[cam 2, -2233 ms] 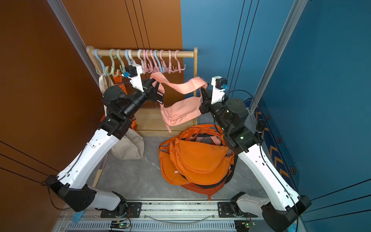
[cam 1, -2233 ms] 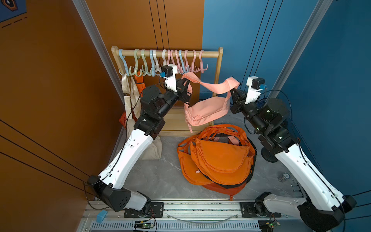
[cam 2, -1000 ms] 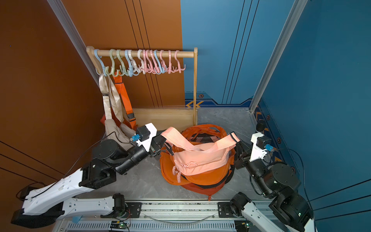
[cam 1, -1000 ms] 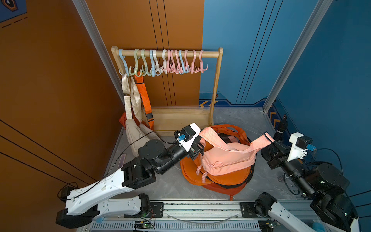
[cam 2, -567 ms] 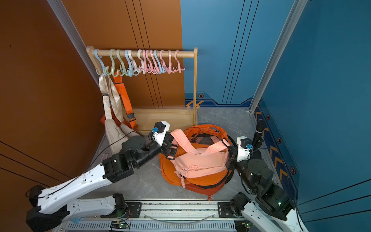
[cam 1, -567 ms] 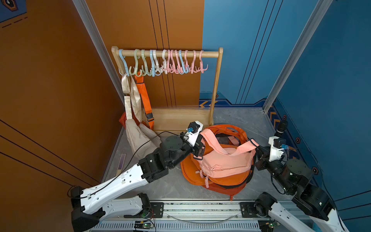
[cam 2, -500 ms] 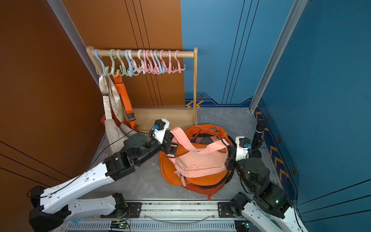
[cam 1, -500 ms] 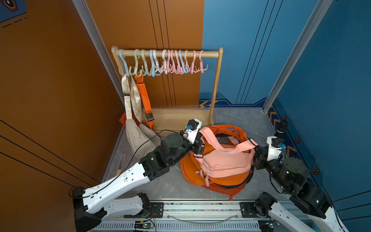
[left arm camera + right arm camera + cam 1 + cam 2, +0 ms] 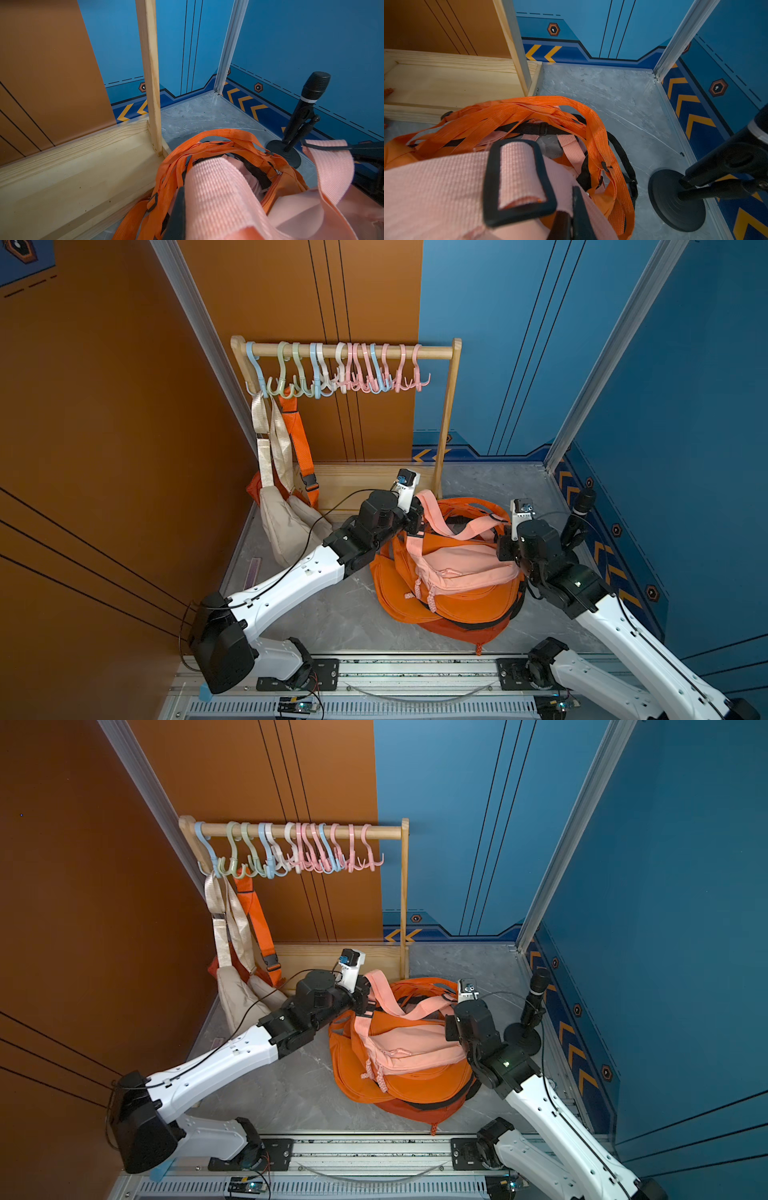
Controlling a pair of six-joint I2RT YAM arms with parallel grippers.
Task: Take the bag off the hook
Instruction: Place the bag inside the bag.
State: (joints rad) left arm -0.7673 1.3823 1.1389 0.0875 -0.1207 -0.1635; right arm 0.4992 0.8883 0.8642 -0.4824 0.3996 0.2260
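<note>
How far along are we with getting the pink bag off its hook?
Done: the pink bag is off the hooks, resting on the orange bags on the floor. In hand: left gripper and right gripper are both shut on its strap. Left: probably let the strap go.

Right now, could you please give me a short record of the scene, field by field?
pink bag: off the hooks, lying on the orange bags on the floor
strap: stretched between both jaws, above the pink bag
left jaws: shut on the strap
right jaws: shut on the strap
on hooks: beige bag and hung orange bag, at one end of the rail
other hooks: bare
microphone: upright on its stand
</note>
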